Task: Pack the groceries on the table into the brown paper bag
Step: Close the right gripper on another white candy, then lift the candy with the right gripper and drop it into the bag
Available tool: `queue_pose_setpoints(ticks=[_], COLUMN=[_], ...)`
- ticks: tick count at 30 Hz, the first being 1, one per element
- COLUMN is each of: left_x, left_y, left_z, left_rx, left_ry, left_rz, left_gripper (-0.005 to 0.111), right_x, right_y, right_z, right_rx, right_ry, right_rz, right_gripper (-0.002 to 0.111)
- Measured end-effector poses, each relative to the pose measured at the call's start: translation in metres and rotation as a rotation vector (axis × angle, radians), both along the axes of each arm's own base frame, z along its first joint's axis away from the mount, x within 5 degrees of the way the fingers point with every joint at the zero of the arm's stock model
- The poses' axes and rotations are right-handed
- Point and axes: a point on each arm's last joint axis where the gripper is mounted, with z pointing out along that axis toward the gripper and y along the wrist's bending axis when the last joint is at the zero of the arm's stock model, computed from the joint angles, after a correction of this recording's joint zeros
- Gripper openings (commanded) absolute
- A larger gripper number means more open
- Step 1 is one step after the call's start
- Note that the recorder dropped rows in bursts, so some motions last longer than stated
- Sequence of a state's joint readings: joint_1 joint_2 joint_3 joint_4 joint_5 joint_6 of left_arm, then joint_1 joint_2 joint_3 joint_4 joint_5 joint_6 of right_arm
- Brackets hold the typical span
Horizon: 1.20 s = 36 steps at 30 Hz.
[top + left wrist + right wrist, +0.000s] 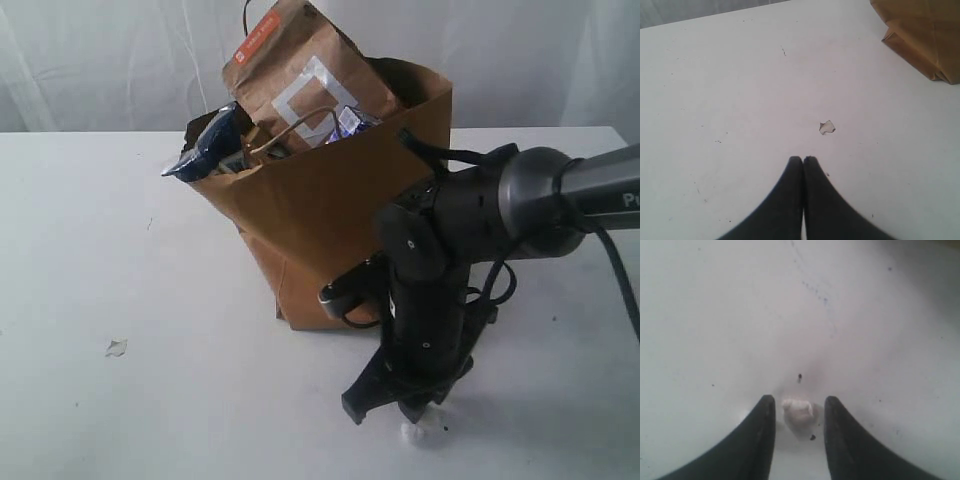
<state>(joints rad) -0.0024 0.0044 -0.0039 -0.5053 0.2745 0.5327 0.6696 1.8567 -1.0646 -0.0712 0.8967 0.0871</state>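
Brown paper bag (320,210), groceries (300,80) inside

The parted end effector (800,401) flanks a white scrap (797,416).

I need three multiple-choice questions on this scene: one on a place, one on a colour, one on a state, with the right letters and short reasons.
1. Where is the kraft pouch relative to the brown paper bag? A. flat beside it B. sticking out of its top C. under it
2. What colour is the small lump between the fingers of the right gripper? A. white B. red C. green
3. How are the jaws of the left gripper? A. wide apart B. shut on nothing C. out of view
Key: 1 B, it rises above the bag's rim; 2 A, it looks white; 3 B, the fingertips meet, nothing between.
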Motion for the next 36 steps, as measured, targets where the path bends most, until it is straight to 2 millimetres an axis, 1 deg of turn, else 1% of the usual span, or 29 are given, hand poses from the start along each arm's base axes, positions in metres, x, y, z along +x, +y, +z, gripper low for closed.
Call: queue_pose_setpoints(ticks=[5, 7, 11, 14, 23, 25, 29, 30, 31, 32, 33, 34, 35, 36], left_x=[0.000, 0.000, 0.000, 0.000, 0.000, 0.000, 0.000, 0.000, 0.000, 0.000, 0.000, 0.000, 0.000, 0.000], left_y=[0.000, 0.000, 0.000, 0.000, 0.000, 0.000, 0.000, 0.000, 0.000, 0.000, 0.000, 0.000, 0.000, 0.000], left_z=[0.000, 0.000, 0.000, 0.000, 0.000, 0.000, 0.000, 0.000, 0.000, 0.000, 0.000, 0.000, 0.000, 0.000], left_rx=[0.000, 0.000, 0.000, 0.000, 0.000, 0.000, 0.000, 0.000, 0.000, 0.000, 0.000, 0.000, 0.000, 0.000], left_ry=[0.000, 0.000, 0.000, 0.000, 0.000, 0.000, 0.000, 0.000, 0.000, 0.000, 0.000, 0.000, 0.000, 0.000], left_rz=[0.000, 0.000, 0.000, 0.000, 0.000, 0.000, 0.000, 0.000, 0.000, 0.000, 0.000, 0.000, 0.000, 0.000], left_gripper=[0.000, 0.000, 0.000, 0.000, 0.000, 0.000, 0.000, 0.000, 0.000, 0.000, 0.000, 0.000, 0.000, 0.000], right_x=[-0.001, -0.001, -0.001, -0.001, -0.004, -0.007, -0.014, -0.018, -0.021, -0.028, -0.031, -0.038, -0.040, -0.047], right_y=[-0.002, -0.002, -0.003, -0.003, -0.004, -0.006, -0.007, -0.005, -0.004, -0.001, 0.001, 0.003, 0.003, 0.005], right_z=[0.000, 0.000, 0.000, 0.000, 0.000, 0.003, 0.021, 0.034, 0.042, 0.057, 0.063, 0.079, 0.086, 0.104], right_rx=[-0.025, -0.027, -0.028, -0.028, -0.045, -0.053, -0.015, 0.039, 0.078, 0.168, 0.211, 0.293, 0.323, 0.379], right_ry=[0.007, 0.008, 0.007, 0.007, 0.042, 0.060, 0.075, 0.070, 0.073, 0.082, 0.089, 0.093, 0.090, 0.068], right_rz=[0.009, 0.009, 0.009, 0.009, -0.002, -0.008, -0.039, -0.065, -0.078, -0.097, -0.107, -0.125, -0.130, -0.118], right_gripper=[0.030, 0.024, 0.008, 0.001, 0.000, 0.000, 0.000, 0.000, 0.000, 0.000, 0.000, 0.000, 0.000, 0.000])
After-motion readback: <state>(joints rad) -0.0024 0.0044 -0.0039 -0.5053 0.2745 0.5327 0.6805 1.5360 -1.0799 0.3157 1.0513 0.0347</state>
